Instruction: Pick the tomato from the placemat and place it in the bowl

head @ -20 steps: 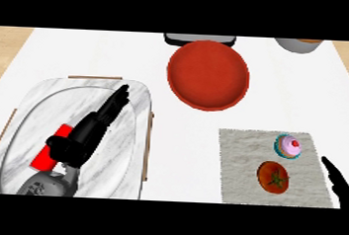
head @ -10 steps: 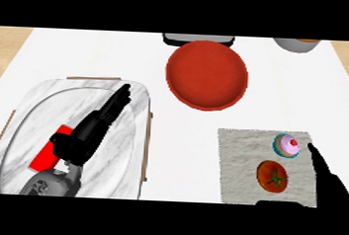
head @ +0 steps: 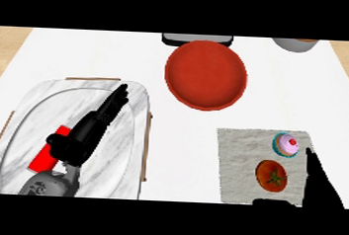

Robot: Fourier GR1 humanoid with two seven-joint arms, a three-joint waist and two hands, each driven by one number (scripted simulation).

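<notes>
A red tomato (head: pixel 272 176) with a green stem lies on the grey placemat (head: pixel 238 157) at the lower right. Just right of it my right hand (head: pixel 318 184) rises from the lower edge with straight fingers, close beside the tomato and apart from it. The large red bowl (head: pixel 206 74) stands at the upper middle of the white counter. My left hand (head: pixel 89 130) lies open over the marble tray (head: pixel 31 113) at the left, fingers stretched toward the upper right, holding nothing.
A pink-frosted cupcake (head: pixel 286 144) sits on the placemat just above the tomato. A red block (head: pixel 45 157) lies on the tray under my left wrist. A dark appliance (head: pixel 195 39) and a grey pot (head: pixel 297 44) stand at the counter's far edge.
My right hand has moved up and leftward along the placemat's right side, coming nearer the tomato. The left hand, tomato and bowl have not moved.
</notes>
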